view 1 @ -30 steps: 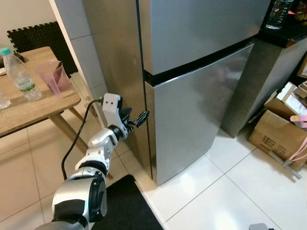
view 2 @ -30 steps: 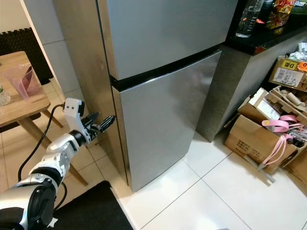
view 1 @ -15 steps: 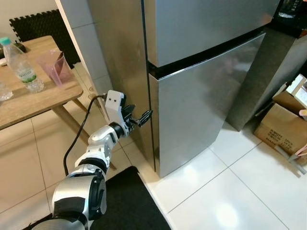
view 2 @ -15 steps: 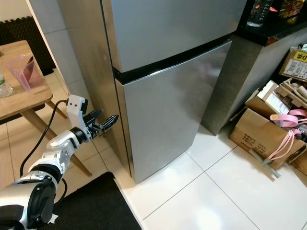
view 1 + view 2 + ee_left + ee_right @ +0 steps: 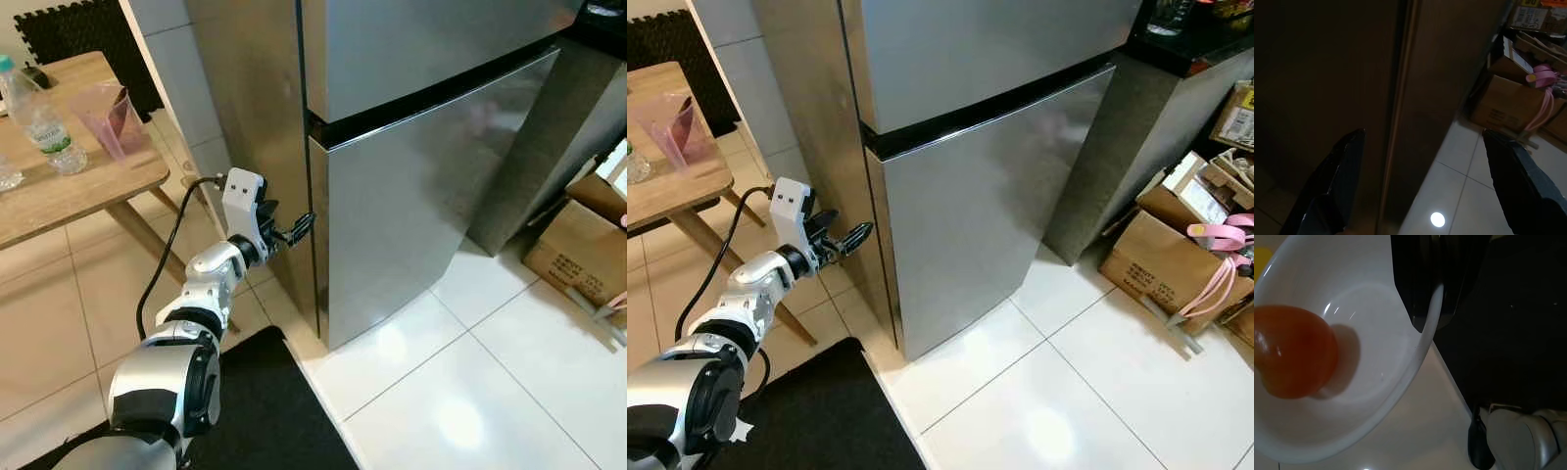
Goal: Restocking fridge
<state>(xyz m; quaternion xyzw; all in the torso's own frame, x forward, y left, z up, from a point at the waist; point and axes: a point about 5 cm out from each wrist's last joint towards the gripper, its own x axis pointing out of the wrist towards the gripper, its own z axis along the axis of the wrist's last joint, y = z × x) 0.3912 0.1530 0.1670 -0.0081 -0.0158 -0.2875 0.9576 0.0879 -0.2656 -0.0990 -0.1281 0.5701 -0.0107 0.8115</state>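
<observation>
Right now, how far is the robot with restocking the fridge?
Early stage. Done: the robot stands at the fridge, and its right gripper holds a white bowl with an orange-red fruit. In hand: the open left gripper reaches the edge of the lower door. Left: both doors are shut, so opening one and placing the bowl inside remain.

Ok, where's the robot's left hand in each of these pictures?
Left eye view: left hand sits left of centre, at the lower fridge door's left edge.
Right eye view: left hand is further left, beside that edge.
Left wrist view: left hand, open, reaches up from the bottom, straddling that edge.
Right wrist view: looks into a white bowl.
Shared landmark: the door edge.
</observation>
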